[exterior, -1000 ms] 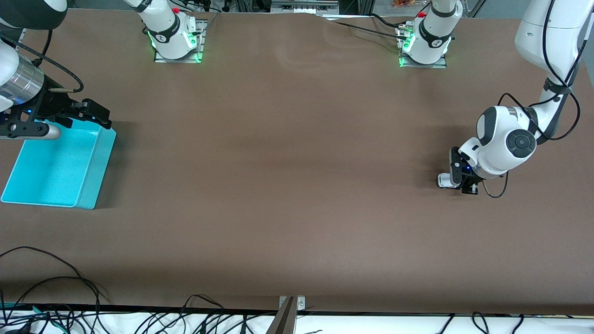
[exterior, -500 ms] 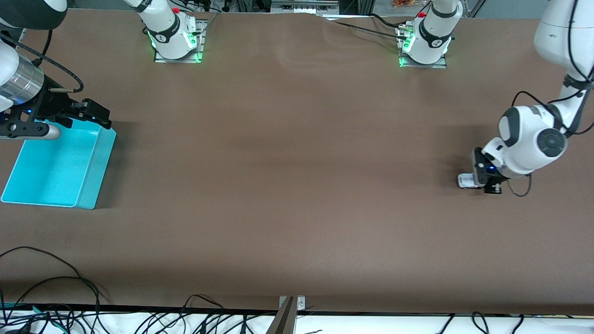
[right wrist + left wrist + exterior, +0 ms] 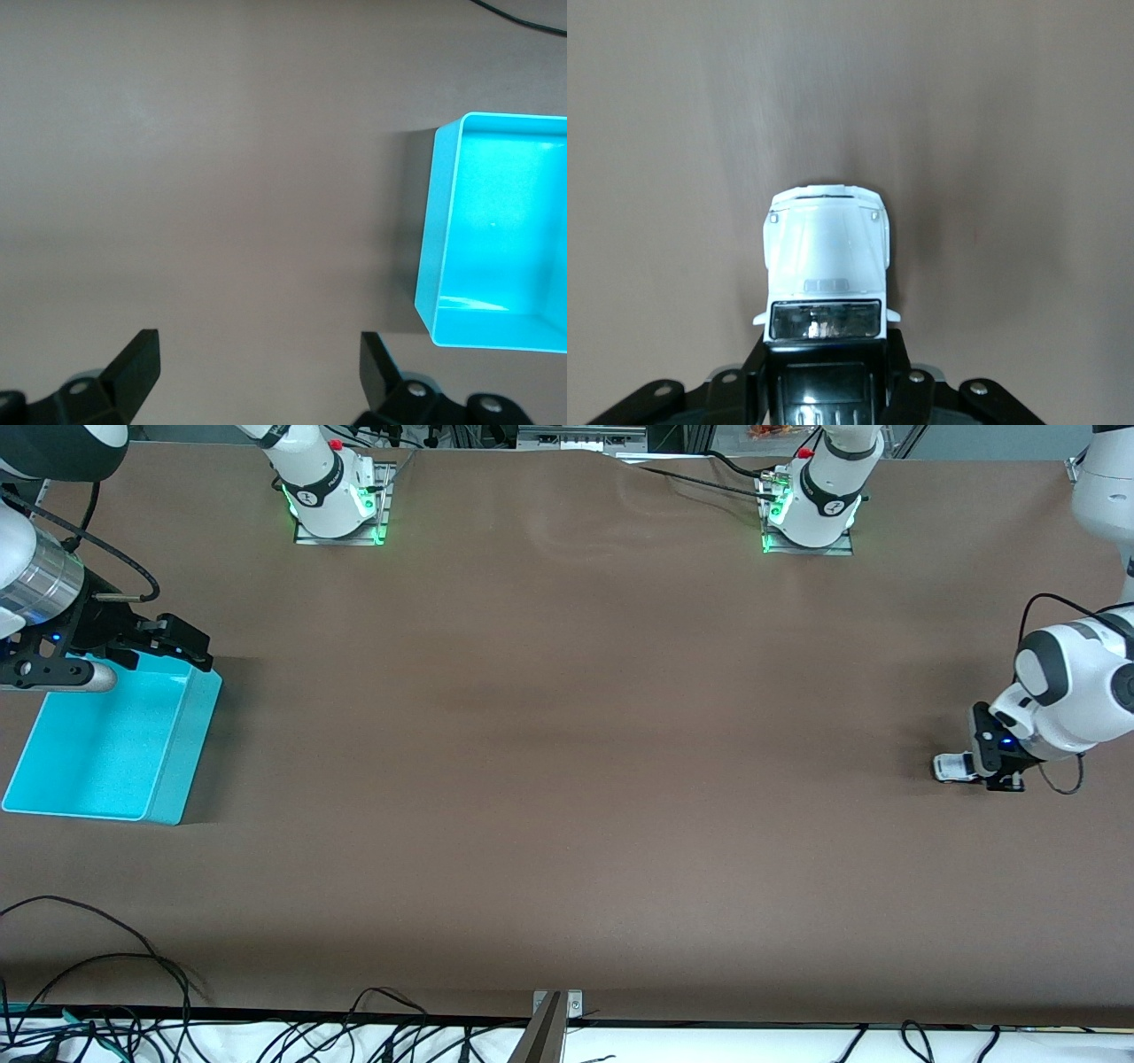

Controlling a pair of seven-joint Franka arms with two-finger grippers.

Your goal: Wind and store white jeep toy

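A: Two arms in the front view, but only one matters. The left gripper [image 3: 990, 766] is down at the brown table [image 3: 567, 779], at the left arm's end, clamped on the rear of the tiny white jeep toy with dark wheels [image 3: 952, 766]. Its long axis runs along the table, nose toward the turquoise plastic bin [image 3: 106, 744] — well apart, at the right arm's end.

B: And the right gripper [image 3: 168, 642]?

A: Waiting over the bin's rim.

B: Left wrist view?

A: The jeep [image 3: 824, 266] points straight away from the gripper [image 3: 824, 372]; fingers grip its black rear roof. The wheels are hidden under the body (so contact with the table is a judgement).

B: Right wrist view?

A: Fingers [image 3: 133, 363] spread wide, nothing between them — the bin [image 3: 443, 266] lies beside them, partly cut off.
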